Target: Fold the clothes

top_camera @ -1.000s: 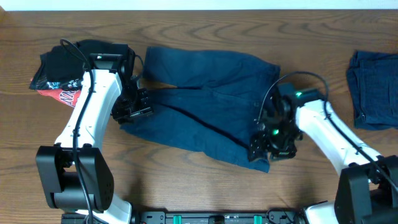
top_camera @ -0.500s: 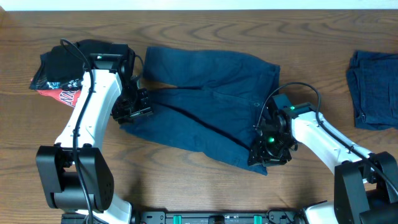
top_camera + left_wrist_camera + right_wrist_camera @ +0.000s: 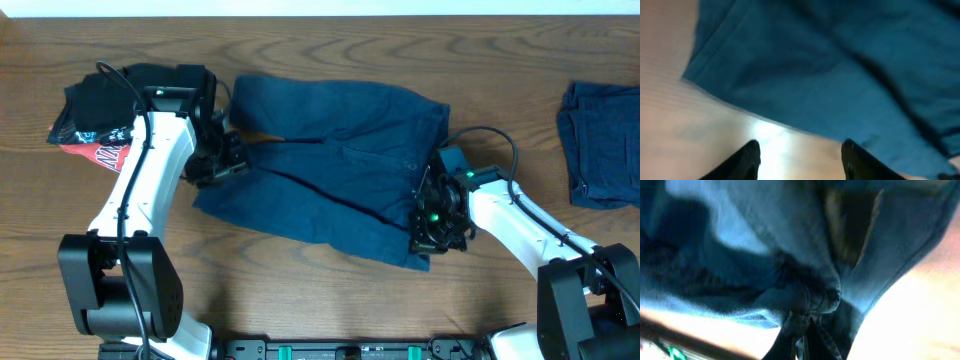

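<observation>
A dark blue garment lies spread and rumpled across the middle of the wooden table. My left gripper hovers at its left edge. In the left wrist view it stands open over bare wood, with the blue cloth just ahead and nothing between the fingers. My right gripper sits on the garment's near right corner. In the right wrist view it is shut on a bunched fold of the blue cloth.
A black garment with a red print lies heaped at the far left behind my left arm. A folded blue garment rests at the right edge. Bare wood runs along the near side.
My right gripper has moved down and closed on the garment's near right corner. My left gripper has shifted a little toward the far side, still open.
</observation>
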Controlling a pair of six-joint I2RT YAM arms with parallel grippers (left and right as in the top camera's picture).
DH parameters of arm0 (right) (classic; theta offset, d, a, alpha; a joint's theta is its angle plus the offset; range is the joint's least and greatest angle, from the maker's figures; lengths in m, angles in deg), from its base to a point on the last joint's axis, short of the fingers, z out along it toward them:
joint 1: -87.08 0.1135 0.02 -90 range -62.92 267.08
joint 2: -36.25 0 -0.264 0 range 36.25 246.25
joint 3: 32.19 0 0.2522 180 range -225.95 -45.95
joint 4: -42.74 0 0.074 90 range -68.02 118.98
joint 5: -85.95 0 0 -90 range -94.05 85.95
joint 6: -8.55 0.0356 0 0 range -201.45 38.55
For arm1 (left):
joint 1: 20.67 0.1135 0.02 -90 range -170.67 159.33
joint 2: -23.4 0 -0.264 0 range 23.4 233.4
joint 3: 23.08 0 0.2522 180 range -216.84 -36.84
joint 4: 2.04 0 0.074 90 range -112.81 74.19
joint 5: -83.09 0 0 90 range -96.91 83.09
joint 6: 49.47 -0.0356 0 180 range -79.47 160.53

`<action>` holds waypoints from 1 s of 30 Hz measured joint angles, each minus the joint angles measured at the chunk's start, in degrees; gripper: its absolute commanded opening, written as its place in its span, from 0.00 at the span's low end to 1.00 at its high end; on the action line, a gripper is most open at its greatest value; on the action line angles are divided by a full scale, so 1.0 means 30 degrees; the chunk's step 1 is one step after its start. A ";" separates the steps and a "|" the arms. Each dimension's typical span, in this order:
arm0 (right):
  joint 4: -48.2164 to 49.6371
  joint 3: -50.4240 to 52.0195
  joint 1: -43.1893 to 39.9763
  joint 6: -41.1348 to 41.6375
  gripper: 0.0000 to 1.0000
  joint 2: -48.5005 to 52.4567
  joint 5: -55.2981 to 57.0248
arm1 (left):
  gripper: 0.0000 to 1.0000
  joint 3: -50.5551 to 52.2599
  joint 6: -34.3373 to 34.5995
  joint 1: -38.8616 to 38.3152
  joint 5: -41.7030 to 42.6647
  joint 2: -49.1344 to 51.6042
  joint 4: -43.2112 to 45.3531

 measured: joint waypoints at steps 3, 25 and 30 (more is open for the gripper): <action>0.1253 -0.0087 -0.0219 0.0532 0.01 0.0000 0.0648 | 0.54 0.0007 -0.0226 -0.0044 0.1049 0.0000 0.2339; 0.0780 -0.4073 -0.3373 -0.0022 0.01 0.0095 0.4036 | 0.56 0.0007 -0.0357 -0.0503 0.1741 0.1129 0.3745; 0.0729 -0.4073 -0.3373 -0.0124 0.01 0.0095 0.4131 | 0.56 0.0015 -0.0284 -0.0503 0.0277 0.2659 0.3606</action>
